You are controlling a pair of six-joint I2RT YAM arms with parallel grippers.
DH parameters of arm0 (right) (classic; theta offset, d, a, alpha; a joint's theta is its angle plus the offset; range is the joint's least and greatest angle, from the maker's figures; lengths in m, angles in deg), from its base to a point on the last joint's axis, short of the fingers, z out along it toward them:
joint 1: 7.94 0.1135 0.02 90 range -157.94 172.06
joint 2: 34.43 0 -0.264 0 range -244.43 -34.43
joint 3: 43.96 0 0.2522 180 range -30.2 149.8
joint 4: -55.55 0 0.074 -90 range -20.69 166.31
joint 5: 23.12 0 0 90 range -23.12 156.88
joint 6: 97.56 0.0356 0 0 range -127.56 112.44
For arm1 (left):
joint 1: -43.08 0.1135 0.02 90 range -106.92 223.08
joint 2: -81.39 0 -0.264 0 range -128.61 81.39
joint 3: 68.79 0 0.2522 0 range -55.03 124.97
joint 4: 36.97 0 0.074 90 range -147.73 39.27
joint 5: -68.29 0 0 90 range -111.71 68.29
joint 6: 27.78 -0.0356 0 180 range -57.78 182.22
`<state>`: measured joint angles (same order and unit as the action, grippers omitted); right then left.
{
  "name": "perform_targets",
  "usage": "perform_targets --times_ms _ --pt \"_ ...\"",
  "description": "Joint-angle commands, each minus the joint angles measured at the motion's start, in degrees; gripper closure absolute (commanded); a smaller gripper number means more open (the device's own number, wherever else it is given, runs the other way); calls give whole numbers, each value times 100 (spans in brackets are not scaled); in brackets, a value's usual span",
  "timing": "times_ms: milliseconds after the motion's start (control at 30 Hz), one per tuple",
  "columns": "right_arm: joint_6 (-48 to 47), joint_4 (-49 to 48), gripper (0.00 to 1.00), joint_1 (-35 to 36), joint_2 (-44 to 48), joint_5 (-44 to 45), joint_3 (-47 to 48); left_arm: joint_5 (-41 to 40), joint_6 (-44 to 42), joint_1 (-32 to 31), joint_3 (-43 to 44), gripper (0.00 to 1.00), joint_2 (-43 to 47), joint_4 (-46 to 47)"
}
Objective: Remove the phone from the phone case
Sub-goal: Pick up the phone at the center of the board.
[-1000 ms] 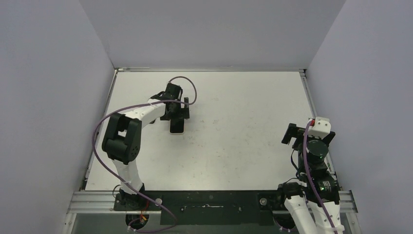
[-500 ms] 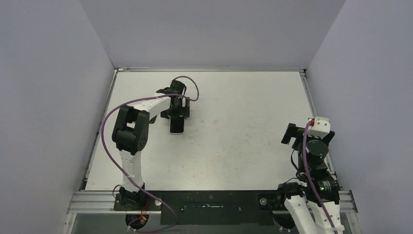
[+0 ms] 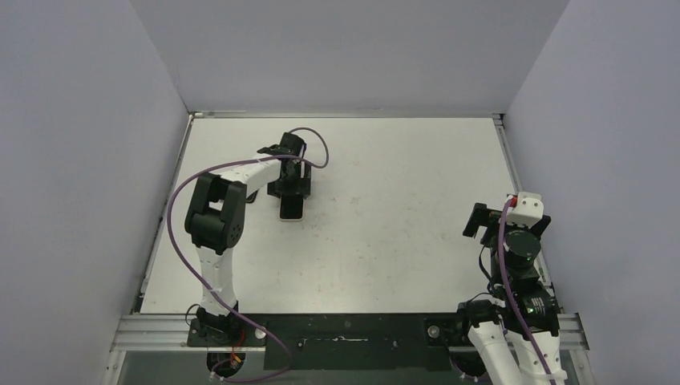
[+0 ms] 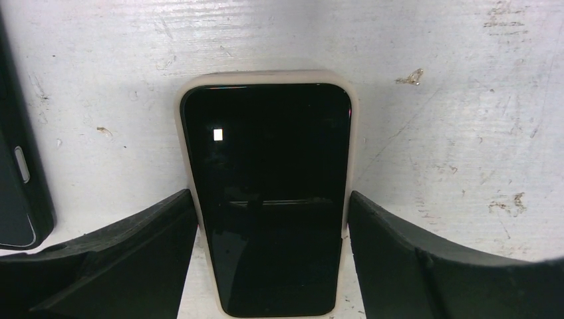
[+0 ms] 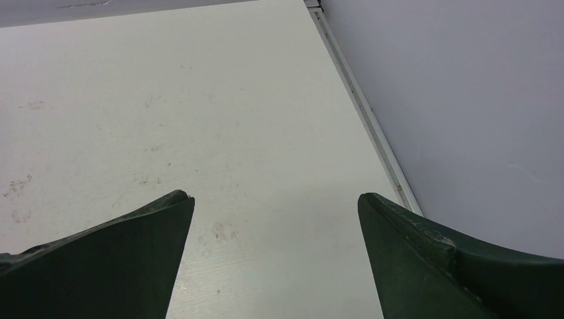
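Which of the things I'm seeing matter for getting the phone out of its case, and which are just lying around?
Job: phone; cream phone case around it; left gripper, astride the case.
Lying about: dark flat object beside the phone; right gripper, open.

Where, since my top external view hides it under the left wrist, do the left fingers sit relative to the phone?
Observer: The left gripper straddles the phone case, one finger right at each long side. Whether they press it, I cannot tell.
Operator: Which way up is the phone?
Observer: The phone lies screen up, its screen dark, seated inside the pale case.
Operator: Is the right gripper free?
Observer: The right gripper is open over bare table, with nothing between its fingers.
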<state>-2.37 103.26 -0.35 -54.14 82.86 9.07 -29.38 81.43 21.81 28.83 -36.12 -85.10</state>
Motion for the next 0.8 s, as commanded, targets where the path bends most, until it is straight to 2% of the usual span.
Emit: perform_targets --times_ms 0,367,467,633,767 --pt "-48 -189 0 7 66 -34 134 471 -75 -54 -279 29 -74 -95" --pt "-134 -299 0 43 -123 -260 133 1036 5 -149 -1087 73 654 342" --pt "11 -293 0 55 -269 -363 159 1317 107 -163 -1425 81 988 496" --pt "-77 -252 0 64 -515 -1141 228 1759 340 -184 -1965 92 1542 735" --pt "-79 -183 0 78 -799 -1110 442 2165 616 -209 -2453 100 2049 1029"
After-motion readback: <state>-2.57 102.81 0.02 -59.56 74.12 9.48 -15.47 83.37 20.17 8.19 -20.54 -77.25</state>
